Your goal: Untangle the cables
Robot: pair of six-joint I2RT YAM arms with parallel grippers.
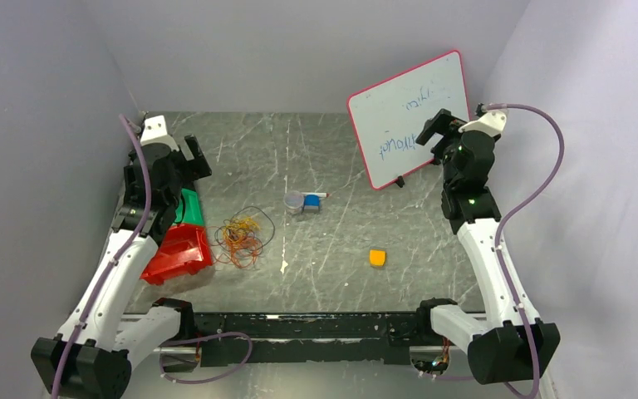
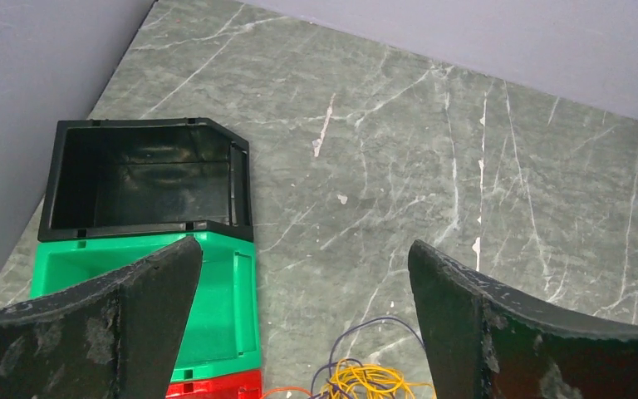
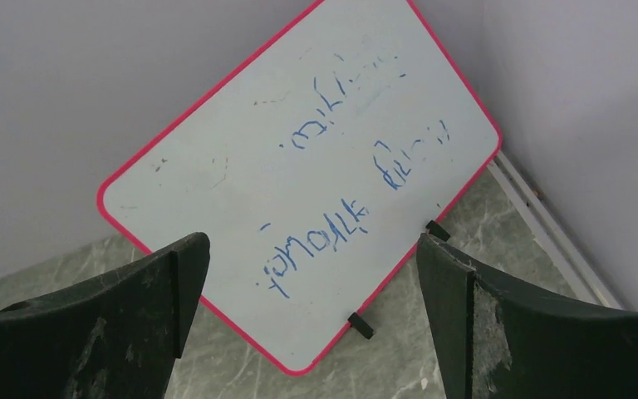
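**A:** Where are the cables (image 1: 241, 237)?

**B:** In one roundish heap on the left half of the table (image 1: 332, 166), just right of the red bin (image 1: 179, 253). Orange and yellow strands are knotted together, and a dark loop swings out on the far side. There is no real long axis to line up with.

**A:** And the arms?

**B:** Both are raised. The left gripper (image 1: 193, 158) hangs near the green bin (image 1: 189, 208), jaws spread wide with nothing between them. The heap lies nearer than it and a little to the right. In its wrist view, yellow strands just peek in at the bottom edge, between the fingers.

**A:** The other one?

**B:** The right gripper (image 1: 434, 133) is wide open too, and empty. It faces the whiteboard (image 1: 407, 116) at the far right, well apart from the heap.

**A:** So the left arm is nearer.

**B:** I'd say so. It would need to draw back toward the near edge and drop.
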